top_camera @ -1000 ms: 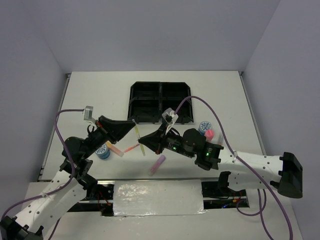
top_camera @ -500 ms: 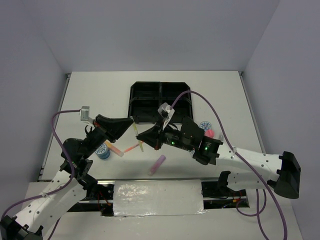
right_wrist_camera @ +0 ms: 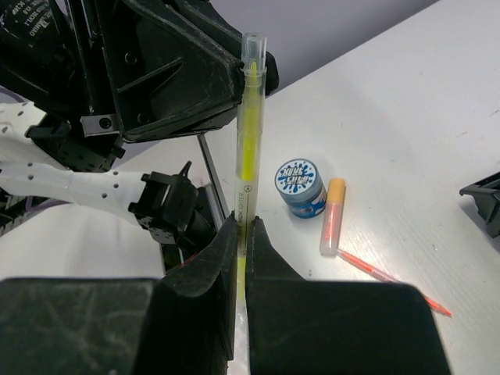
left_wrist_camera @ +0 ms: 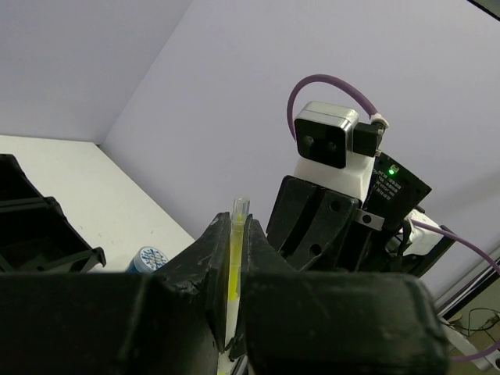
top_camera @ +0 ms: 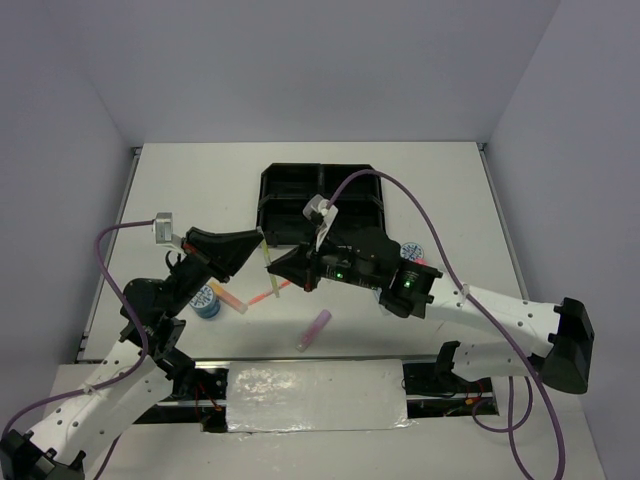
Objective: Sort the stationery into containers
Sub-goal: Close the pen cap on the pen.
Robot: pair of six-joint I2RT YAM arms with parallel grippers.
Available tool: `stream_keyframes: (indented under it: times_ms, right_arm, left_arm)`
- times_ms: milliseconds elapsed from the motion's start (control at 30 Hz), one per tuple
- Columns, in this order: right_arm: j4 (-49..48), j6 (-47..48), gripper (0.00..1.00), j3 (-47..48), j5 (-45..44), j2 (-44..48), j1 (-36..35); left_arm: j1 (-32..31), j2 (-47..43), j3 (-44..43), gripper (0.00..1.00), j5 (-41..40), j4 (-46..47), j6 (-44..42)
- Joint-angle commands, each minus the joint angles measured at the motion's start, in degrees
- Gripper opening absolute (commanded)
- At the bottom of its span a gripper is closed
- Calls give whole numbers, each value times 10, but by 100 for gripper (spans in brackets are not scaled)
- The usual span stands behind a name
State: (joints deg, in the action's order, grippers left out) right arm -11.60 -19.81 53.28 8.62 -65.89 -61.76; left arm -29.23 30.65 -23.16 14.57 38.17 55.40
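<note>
A thin yellow pen (top_camera: 266, 258) hangs above the table just in front of the black tray (top_camera: 268, 178) of containers, gripped at one end and around its middle. My left gripper (top_camera: 259, 243) is shut on its capped end (left_wrist_camera: 235, 250). My right gripper (top_camera: 277, 268) is shut on its middle. On the table to the left lie a blue lidded tub (top_camera: 207, 300), an orange marker (top_camera: 228, 296) and a pink pen (top_camera: 265, 294). A purple marker (top_camera: 315, 328) lies nearer the front. A second tub sits just right of the tray.
The tray's four compartments look empty from above. The right arm's purple cable (top_camera: 370, 185) arcs over the tray's right side. A foil-covered strip (top_camera: 315, 395) runs along the near edge between the arm bases. White walls close in the table.
Both grippers, still joined on the yellow pen, have drifted left and back toward the tray's front edge. The right arm stretched further left.
</note>
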Motion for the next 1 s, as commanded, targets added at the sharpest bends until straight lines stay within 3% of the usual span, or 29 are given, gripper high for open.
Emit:
stream_keyframes:
  times_ms: [0,167,533,967]
  right_arm:
    - [-151,42,0,93,1,8,13]
    - [-137,61,0,102,14,9,23]
    - [-200,24,0,42,4,46,24]
    - [-206,0,0,85,-17,36,35]
  left_arm:
    - [-23,18,16,0,98,-102,-18]
    - [-25,13,18,0,89,-123,-27]
    - [-25,13,18,0,65,-129,-21]
    - [-34,17,29,0,63,-127,-17]
